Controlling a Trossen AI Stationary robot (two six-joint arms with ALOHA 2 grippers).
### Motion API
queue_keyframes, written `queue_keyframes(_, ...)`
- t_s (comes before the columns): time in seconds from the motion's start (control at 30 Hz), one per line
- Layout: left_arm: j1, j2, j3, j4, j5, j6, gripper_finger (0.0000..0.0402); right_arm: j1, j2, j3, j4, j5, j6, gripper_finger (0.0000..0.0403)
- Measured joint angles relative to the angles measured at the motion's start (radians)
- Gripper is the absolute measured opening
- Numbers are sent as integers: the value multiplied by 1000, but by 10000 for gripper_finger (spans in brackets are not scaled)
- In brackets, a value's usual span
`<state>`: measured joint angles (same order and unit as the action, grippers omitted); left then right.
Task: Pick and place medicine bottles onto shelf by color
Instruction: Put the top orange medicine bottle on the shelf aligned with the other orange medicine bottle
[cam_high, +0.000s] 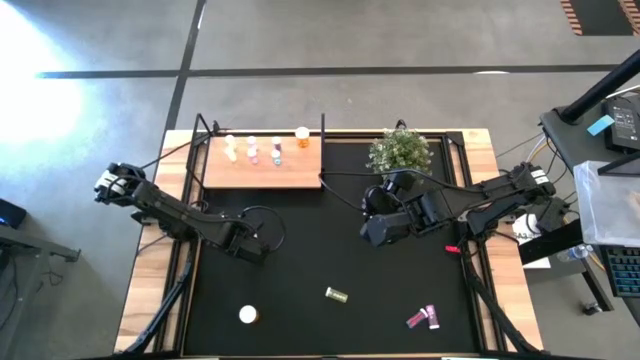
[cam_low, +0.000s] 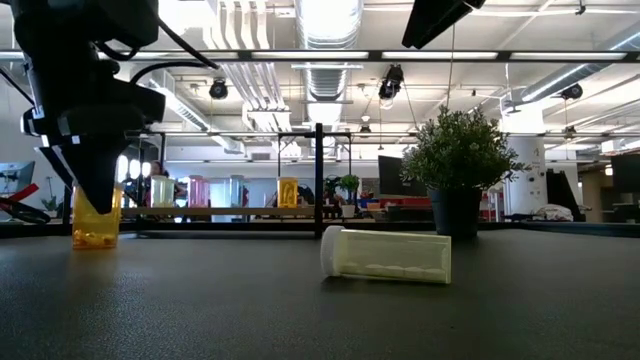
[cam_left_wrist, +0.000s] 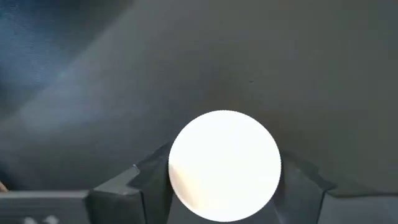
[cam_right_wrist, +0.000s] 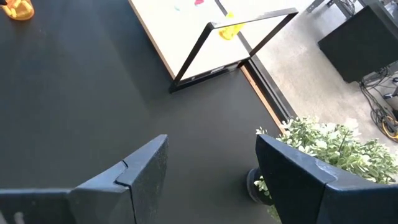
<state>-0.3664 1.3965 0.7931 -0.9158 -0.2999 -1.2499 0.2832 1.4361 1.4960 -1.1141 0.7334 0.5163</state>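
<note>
Left gripper (cam_left_wrist: 224, 186) lowered; right gripper (cam_right_wrist: 211, 180) fingers apart.

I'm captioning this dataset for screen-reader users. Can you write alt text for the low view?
A yellowish bottle lies on its side on the black mat, cap end to the left. At left a dark gripper hangs over an upright orange bottle. Behind stand the shelf with more bottles and a potted plant.

Five bottles (cam_high: 252, 150) stood on shelf (cam_high: 262, 170); orange one (cam_high: 247, 315) upright, yellowish (cam_high: 336, 295) & pink (cam_high: 421, 319) laid flat.
</note>
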Motion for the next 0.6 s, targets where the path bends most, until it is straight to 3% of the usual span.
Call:
queue_keyframes(0.37, 18, -1, 66, 16, -39, 38, 187, 0, 0, 0, 2, 0, 0, 235)
queue_keyframes(0.6, 148, -1, 165, 36, -68, 262, 186, 0, 0, 0, 5, 0, 0, 235)
